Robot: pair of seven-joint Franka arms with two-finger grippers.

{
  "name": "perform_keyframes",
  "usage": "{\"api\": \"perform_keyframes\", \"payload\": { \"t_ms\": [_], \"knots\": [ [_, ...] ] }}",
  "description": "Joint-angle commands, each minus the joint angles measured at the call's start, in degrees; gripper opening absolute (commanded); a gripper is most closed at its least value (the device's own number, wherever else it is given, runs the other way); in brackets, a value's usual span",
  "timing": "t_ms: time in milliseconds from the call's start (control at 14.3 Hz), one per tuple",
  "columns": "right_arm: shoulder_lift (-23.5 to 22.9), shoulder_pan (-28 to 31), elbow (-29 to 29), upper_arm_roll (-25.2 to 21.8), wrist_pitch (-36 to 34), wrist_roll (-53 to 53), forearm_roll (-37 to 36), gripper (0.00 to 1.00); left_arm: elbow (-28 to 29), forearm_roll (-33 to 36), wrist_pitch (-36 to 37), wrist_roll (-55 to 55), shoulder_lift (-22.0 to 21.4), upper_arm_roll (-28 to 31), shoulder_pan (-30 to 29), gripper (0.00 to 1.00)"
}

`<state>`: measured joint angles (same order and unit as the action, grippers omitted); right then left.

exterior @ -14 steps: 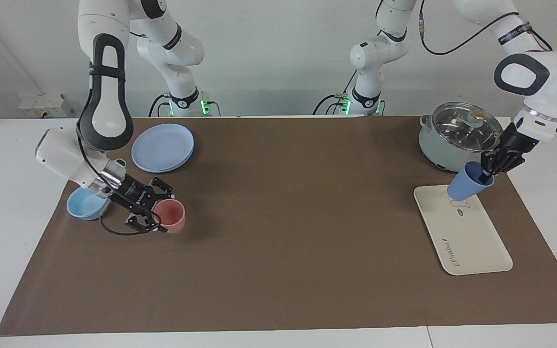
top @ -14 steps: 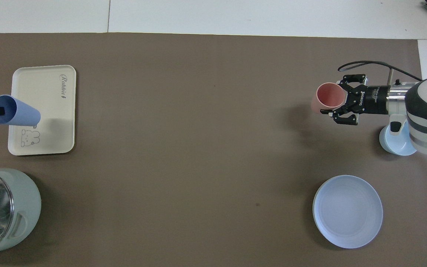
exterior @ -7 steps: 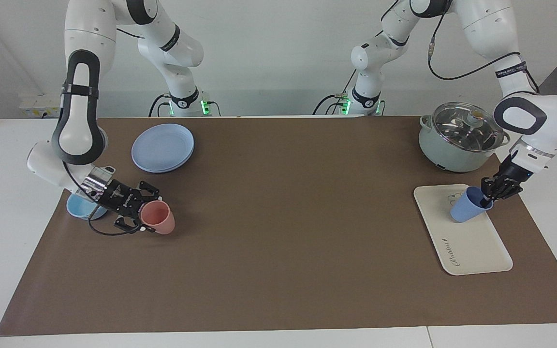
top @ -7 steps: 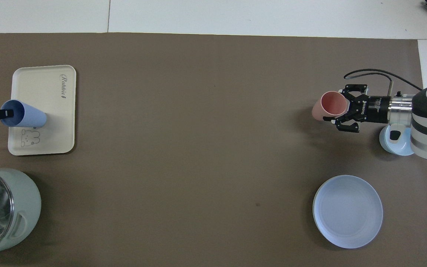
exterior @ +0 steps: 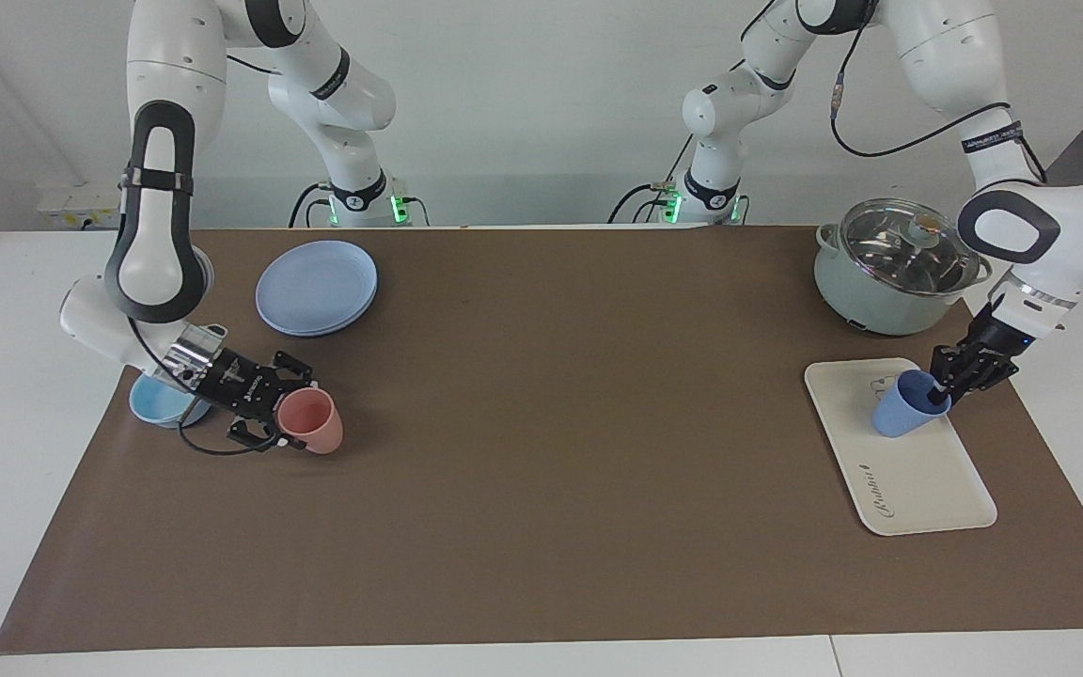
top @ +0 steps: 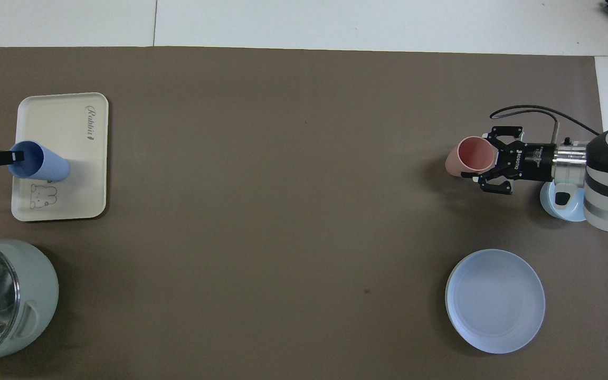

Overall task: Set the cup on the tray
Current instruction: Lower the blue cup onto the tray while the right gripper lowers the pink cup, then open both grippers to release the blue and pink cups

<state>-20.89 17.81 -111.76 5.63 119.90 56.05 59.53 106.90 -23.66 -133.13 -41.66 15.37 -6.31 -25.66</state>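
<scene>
One blue cup (exterior: 901, 411) (tilted) on tray (exterior: 918, 480), rim between left end effector (exterior: 942, 392)'s fingers, grip indiscernible.

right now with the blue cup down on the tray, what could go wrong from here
The cup leans on the tray rather than standing upright, so it could tip over once let go. The left gripper has a finger at the cup's rim; pulling away sideways might drag it off the tray's edge. The right gripper holds the pink cup tilted close to the light-blue bowl, which the arm could knock.
</scene>
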Motion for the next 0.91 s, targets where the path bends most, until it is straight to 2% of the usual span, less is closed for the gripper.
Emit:
{"api": "perform_keyframes", "payload": {
  "t_ms": [0, 140, 349, 629, 839],
  "knots": [
    [2.43, 0.55, -2.5, 0.43, 2.35, 0.36, 1.82, 0.84, -0.11, 7.17, 1.38, 0.09, -4.81, 0.33, 2.19, 1.0],
    [2.52, 0.47, -2.5, 0.26, 2.62, 3.0, 1.03, 0.92, -1.42, 13.44, 5.14, 0.97, -6.84, 0.33, 4.03, 1.0],
    [3.14, 0.64, -2.5, 0.17, 3.4, 3.36, -0.12, 0.98, -1.7, 20.38, 10.59, 4.47, -9.82, 0.24, 7.46, 1.0],
    [4.54, 1.78, -2.59, 0.08, 2.97, 4.24, -4.23, 0.98, -1.26, 22.78, 17.54, 11.85, -13.34, 0.24, 12.91, 1.0],
    [7.43, 1.7, -2.59, 0.08, 2.97, 5.47, -6.7, 0.98, -1.17, 24.53, 22.37, 21.41, -15.8, 0.16, 17.91, 1.0]
  ]
}}
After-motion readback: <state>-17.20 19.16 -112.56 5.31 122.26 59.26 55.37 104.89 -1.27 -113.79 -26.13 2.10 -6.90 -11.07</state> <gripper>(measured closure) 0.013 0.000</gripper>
